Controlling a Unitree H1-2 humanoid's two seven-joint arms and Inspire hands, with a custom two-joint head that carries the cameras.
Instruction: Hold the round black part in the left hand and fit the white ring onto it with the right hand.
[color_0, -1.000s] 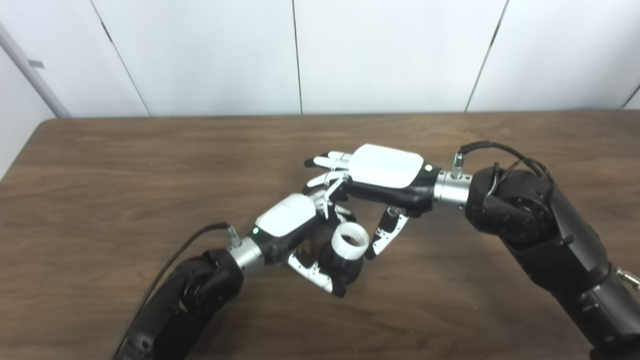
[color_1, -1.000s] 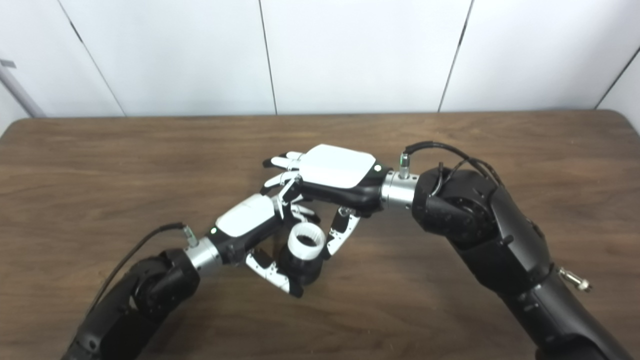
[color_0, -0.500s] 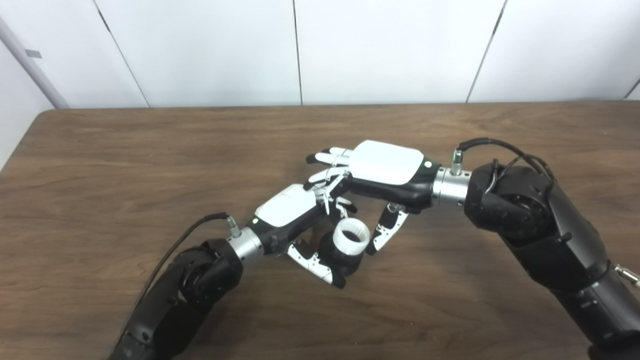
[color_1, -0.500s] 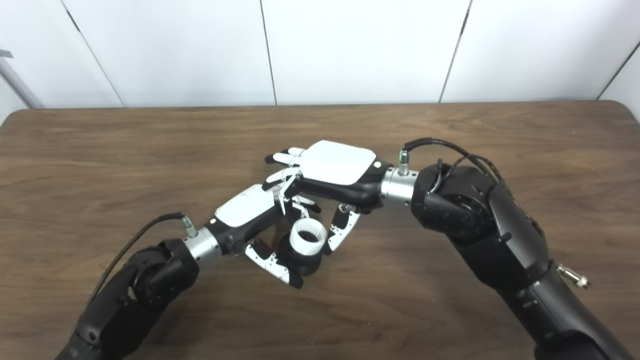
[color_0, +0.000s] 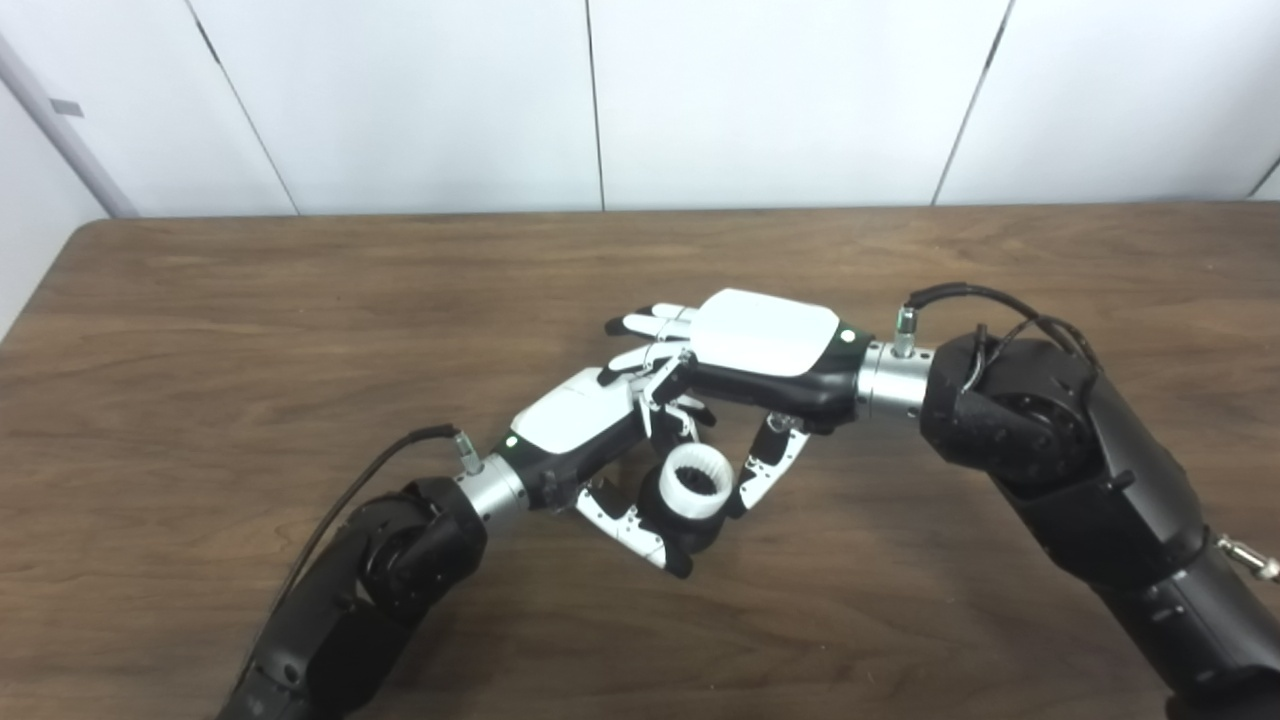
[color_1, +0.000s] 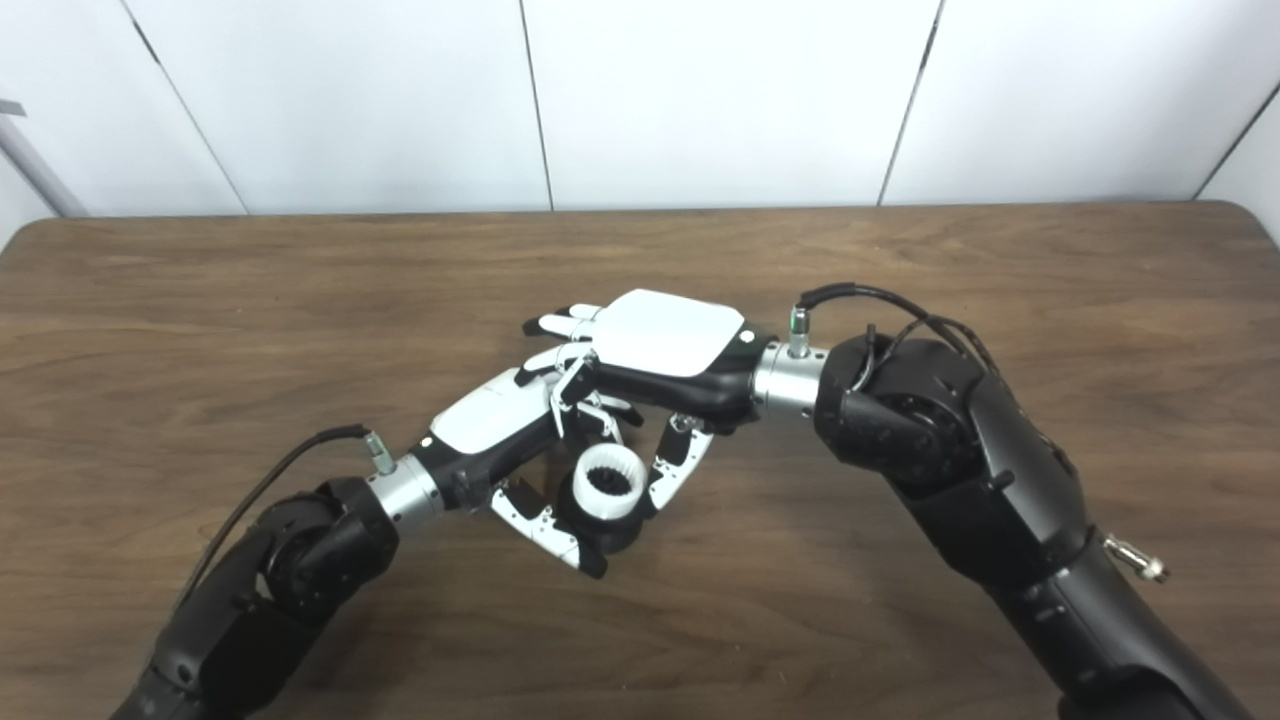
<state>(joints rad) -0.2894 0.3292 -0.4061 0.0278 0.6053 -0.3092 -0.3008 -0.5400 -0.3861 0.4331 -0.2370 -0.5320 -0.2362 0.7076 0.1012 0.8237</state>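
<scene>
My left hand (color_0: 575, 420) is shut on the round black part (color_0: 700, 535), gripping it from the left, with its thumb under the near side. The white ring (color_0: 672, 500) sits on top of the black part, its toothed bore facing up. My right hand (color_0: 765, 335) hovers palm-down over the left hand's fingers. Its thumb (color_0: 760, 470) reaches down onto the ring's right side and a bent finger comes down at the ring's far side, so it pinches the ring. Its other fingers lie stretched out to the left.
Both hands meet just above the middle of the brown wooden table (color_0: 300, 330). White wall panels stand behind the far edge. Nothing else lies on the table.
The camera tilted a little early on. Since then my right hand has moved slightly down and left, and the white ring sits lower on the black part. The left hand has kept its grip.
</scene>
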